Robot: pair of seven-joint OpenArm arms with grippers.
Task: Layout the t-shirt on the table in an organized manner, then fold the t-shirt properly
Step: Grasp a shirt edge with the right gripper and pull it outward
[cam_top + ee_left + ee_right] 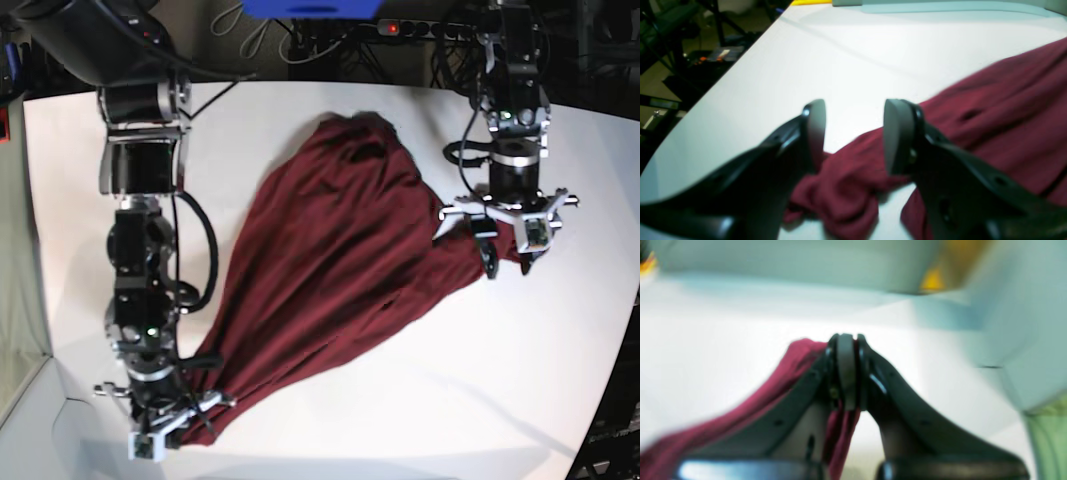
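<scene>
Item: t-shirt (pixel 320 260), maroon, bunched in a long diagonal band across the table (pixel 420 400), running from the far edge's middle toward the near left corner. Not yet laid flat.

Right gripper (pixel 846 373): jaws clamped together on a fold of the shirt's near end, close to the near left corner.

Left gripper (pixel 853 133): jaws parted about halfway, holding nothing, poised over a bunched fabric corner on the band's right side.

Judgement: the band's long axis runs away from the right gripper; the left is nearer the sideways bulge.
</scene>
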